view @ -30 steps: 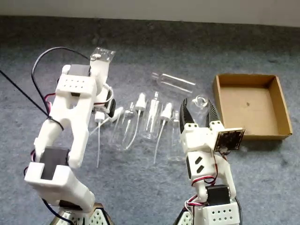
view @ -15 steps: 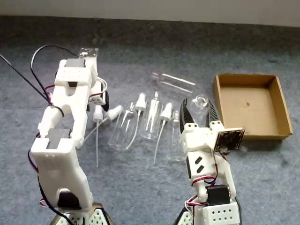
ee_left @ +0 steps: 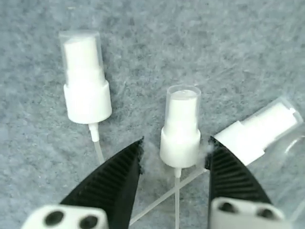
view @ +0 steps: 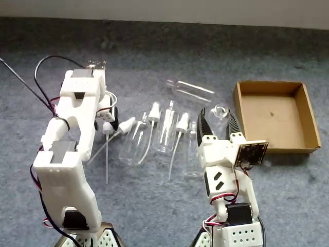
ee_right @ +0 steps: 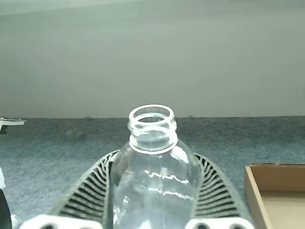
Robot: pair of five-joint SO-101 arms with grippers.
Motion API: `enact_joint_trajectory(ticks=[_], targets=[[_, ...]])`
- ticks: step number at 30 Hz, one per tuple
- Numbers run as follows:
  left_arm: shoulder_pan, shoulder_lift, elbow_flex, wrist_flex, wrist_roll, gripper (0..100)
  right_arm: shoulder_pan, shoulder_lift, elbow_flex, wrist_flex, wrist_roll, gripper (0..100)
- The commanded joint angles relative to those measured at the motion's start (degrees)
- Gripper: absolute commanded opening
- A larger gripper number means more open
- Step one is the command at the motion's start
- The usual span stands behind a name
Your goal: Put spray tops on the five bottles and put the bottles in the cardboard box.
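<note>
The left pincer (ee_left: 175, 144) has just swung down to the worktop (ee_left: 214, 47), spread either side of a loose top (ee_left: 180, 125), so a pinch looks next. The right pincer (ee_right: 153, 160) still grips an uncapped bottle (ee_right: 151, 138) upright, box (view: 272, 117) just beside it.
</note>
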Motion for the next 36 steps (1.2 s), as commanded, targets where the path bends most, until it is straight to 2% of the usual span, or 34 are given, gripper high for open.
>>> enact_joint_trajectory(ticks=[1, 10, 18, 24, 36], targets=[[-0.48, -0.57, 2.42, -3.25, 0.26, 18, 0.75, -0.66, 5.14, -1.54, -0.18, 6.5], [-0.48, -0.57, 4.09, -8.88, 0.26, 18, 0.75, -0.66, 5.14, -1.54, -0.18, 6.5], [-0.4, -0.57, 5.05, -9.23, 0.09, 18, 0.75, -0.66, 5.14, -1.54, -0.18, 6.5], [-0.4, -0.57, 7.52, -9.58, 0.0, 6, 0.75, -0.66, 5.14, -1.54, -0.18, 6.5], [0.22, -1.89, 5.58, -10.46, -0.09, 6, 0.84, -0.66, 5.14, -1.45, -0.18, 6.5]])
